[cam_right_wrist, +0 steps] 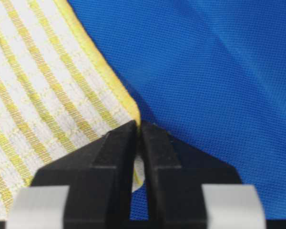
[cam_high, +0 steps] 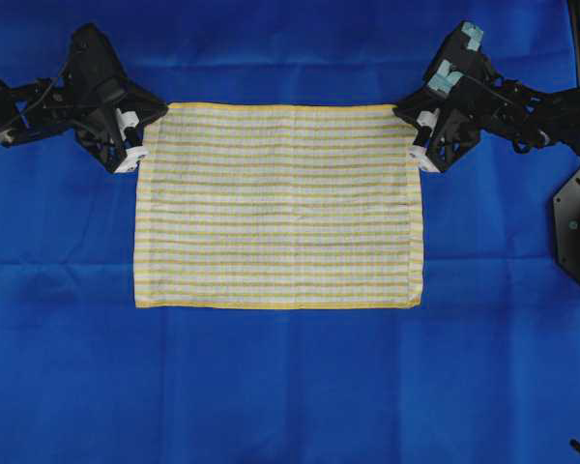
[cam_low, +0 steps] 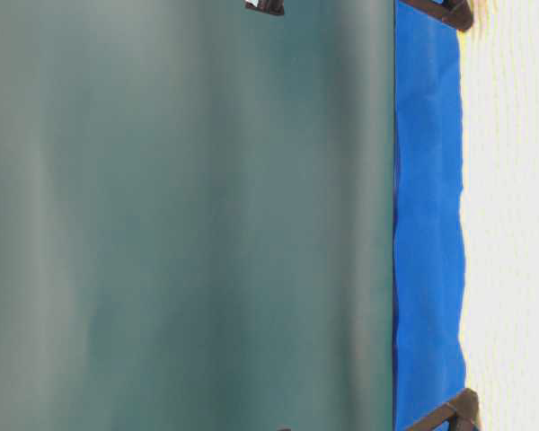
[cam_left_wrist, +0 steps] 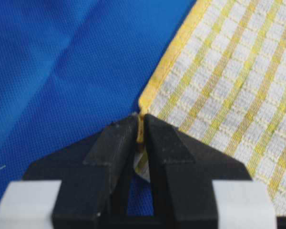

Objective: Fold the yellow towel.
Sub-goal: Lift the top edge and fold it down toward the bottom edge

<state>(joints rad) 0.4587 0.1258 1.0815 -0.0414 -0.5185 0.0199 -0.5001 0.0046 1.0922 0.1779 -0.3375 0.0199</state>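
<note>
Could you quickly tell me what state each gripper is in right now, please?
Left gripper: shut on a far corner of the towel.
Right gripper: shut on the other far corner.

Surface covered w/ plain blue cloth (cam_high: 290,387), creased and faintly wrinkled, lit evenly from above. Table-level view, turned sideways: blurred grey-green backdrop (cam_low: 180,215) beyond the cloth's edge, no detail readable.

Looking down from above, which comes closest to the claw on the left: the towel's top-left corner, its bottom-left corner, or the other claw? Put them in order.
From the left claw, in the overhead view:
1. The top-left corner of the yellow towel, right at the claw, pinched in it.
2. The bottom-left corner, straight below on the same side.
3. The right claw, across the towel's full width, at the opposite top corner.
</note>
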